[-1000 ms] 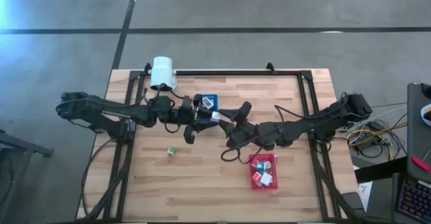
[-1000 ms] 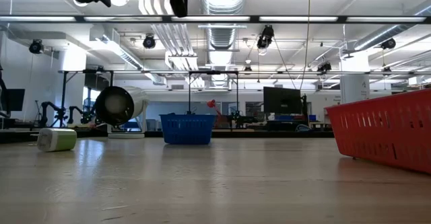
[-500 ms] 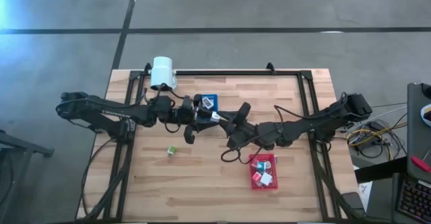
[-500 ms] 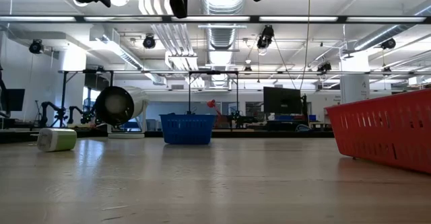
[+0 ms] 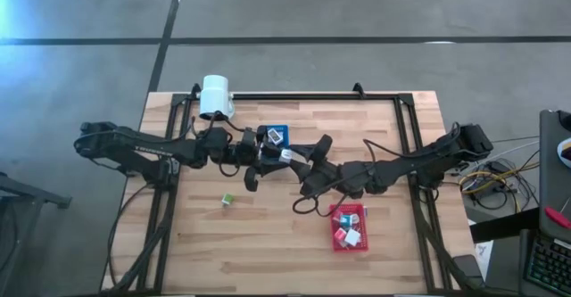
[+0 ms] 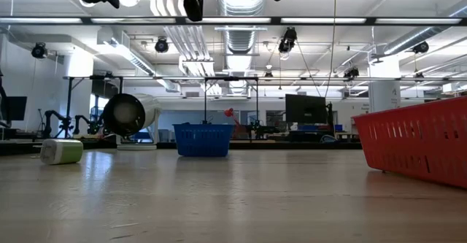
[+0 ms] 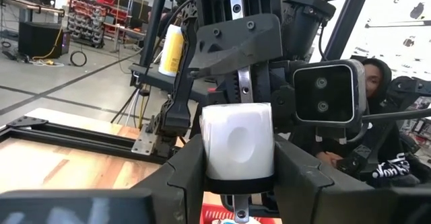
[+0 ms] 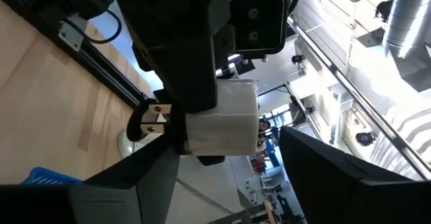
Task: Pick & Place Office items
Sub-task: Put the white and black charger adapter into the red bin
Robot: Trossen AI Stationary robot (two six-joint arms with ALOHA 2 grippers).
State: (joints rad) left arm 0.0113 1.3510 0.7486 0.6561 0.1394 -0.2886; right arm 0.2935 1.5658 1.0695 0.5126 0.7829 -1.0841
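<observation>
Where the 2 arms meet above the middle of the wooden desk [image 5: 268,235], the left gripper [image 5: 270,152] and right gripper [image 5: 294,159] nearly touch, a white block [image 5: 285,154] between them. The blue tray [image 5: 276,134] lies just behind, the red tray [image 5: 349,226] near the front with several pieces inside, and a small green piece [image 5: 227,200] lies alone on the wood.

Low down, a white-and-green roll [image 6: 60,151], the blue tray [image 6: 203,139] and the red tray [image 6: 419,142] stand on the desk before a workshop.

The left wrist shows its jaws clamped on the white block [image 7: 238,143], with a seated person [image 7: 377,109] beyond.

The right wrist shows its jaws standing wide around the same block [image 8: 222,126].
</observation>
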